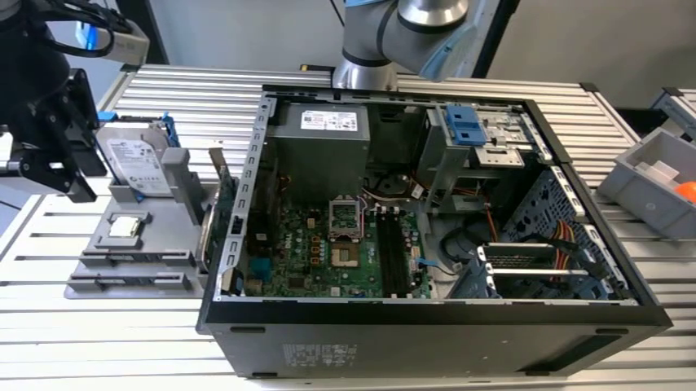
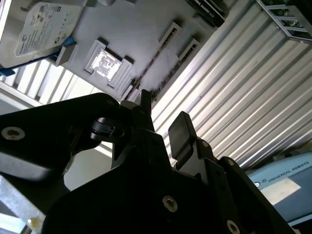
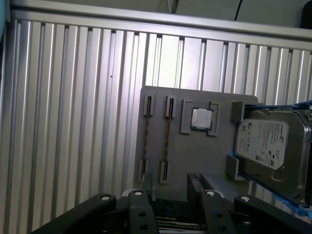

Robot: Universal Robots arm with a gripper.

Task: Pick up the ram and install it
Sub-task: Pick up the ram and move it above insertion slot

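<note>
Your gripper [image 3: 170, 181] hangs open over one end of the gray fixture plate [image 3: 195, 156]. Its two fingers [image 2: 181, 127] are well parted and hold nothing. In the exterior view it sits at the exterior view's left, in the upper part of the frame, above that plate.

The ram [image 3: 167, 139] is on the plate. You have two sticks standing on edge, side by side and parallel. Each is caught in a clip at both ends, four clips in all. The first wrist view shows them as two thin lines just beyond the fingertips.

Beside them lies one square processor chip [image 3: 201, 118] in its own recess. Past that, one hard drive [image 3: 270, 144] is propped at a tilt on blue rails. The drive carries a white printed label, and the power supply [image 1: 326, 134] inside the case carries another.

One open computer case [image 1: 435, 322] fills the middle of the exterior view. A green card [image 1: 223, 208] stands on edge between the plate and the case wall, so that side is tight. On the plate's far side the ribbed metal table [image 3: 73, 122] lies bare. One gray bin [image 1: 647, 175] sits at the exterior view's right.
</note>
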